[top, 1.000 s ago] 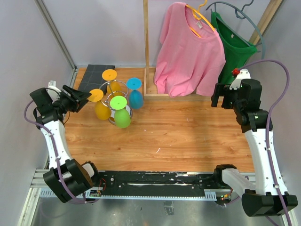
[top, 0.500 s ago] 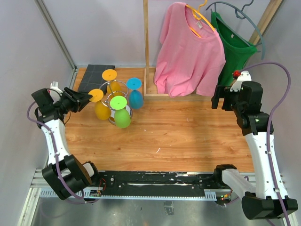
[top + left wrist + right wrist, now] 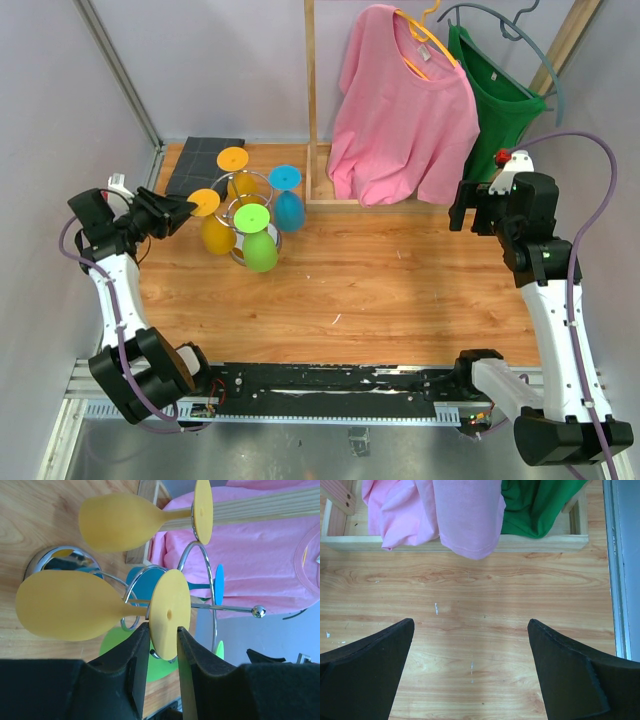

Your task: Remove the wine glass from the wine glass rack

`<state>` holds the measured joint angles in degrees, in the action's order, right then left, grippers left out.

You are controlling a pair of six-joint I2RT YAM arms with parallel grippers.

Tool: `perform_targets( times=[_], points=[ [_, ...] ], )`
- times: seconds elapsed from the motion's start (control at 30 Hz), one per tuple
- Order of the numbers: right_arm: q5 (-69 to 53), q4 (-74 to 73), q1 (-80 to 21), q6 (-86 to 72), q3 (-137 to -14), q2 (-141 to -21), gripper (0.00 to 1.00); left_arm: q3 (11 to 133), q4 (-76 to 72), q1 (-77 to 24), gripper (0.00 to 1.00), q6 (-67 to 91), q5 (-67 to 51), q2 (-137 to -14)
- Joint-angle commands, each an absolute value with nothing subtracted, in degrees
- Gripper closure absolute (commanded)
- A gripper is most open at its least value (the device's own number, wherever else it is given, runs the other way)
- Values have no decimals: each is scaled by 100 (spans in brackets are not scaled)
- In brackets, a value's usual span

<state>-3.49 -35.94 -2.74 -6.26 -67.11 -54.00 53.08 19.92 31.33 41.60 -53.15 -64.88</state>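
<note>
The chrome wine glass rack (image 3: 262, 190) stands at the left rear of the table, and its domed base (image 3: 54, 562) and wire loops show in the left wrist view. Several coloured glasses hang on it upside down. The yellow wine glass (image 3: 214, 228) hangs on its left side, with its bowl (image 3: 70, 605) and round foot (image 3: 170, 614) close to the camera. My left gripper (image 3: 162, 631) is part open around the rim of that foot, one finger on each face; from above the left gripper (image 3: 183, 208) reaches the disc's left edge. My right gripper (image 3: 470, 625) hangs open and empty over bare wood, far right.
An orange glass (image 3: 234, 170), a blue glass (image 3: 288, 205) and a green glass (image 3: 260, 248) share the rack. A dark mat (image 3: 205, 160) lies behind it. A wooden clothes rack (image 3: 311, 100) with a pink shirt (image 3: 400, 110) and a green shirt (image 3: 492, 75) stands at the back.
My left gripper was already at the yellow glass's foot a second ago and has moved only slightly since. The right arm shifted only slightly.
</note>
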Motion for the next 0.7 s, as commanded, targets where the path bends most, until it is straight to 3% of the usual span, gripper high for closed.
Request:
perform_targets(
  times=[0.0,0.67],
  points=[
    [-427,-3678,-360,-736,-6642,-5302,2,5265,1814,3164,68,4201,-5449,-6547],
    [-499,-3691,-360,-668,-6632,-5335,2,5265,1626,3172,68,4281,-5327,-6604]
  ],
)
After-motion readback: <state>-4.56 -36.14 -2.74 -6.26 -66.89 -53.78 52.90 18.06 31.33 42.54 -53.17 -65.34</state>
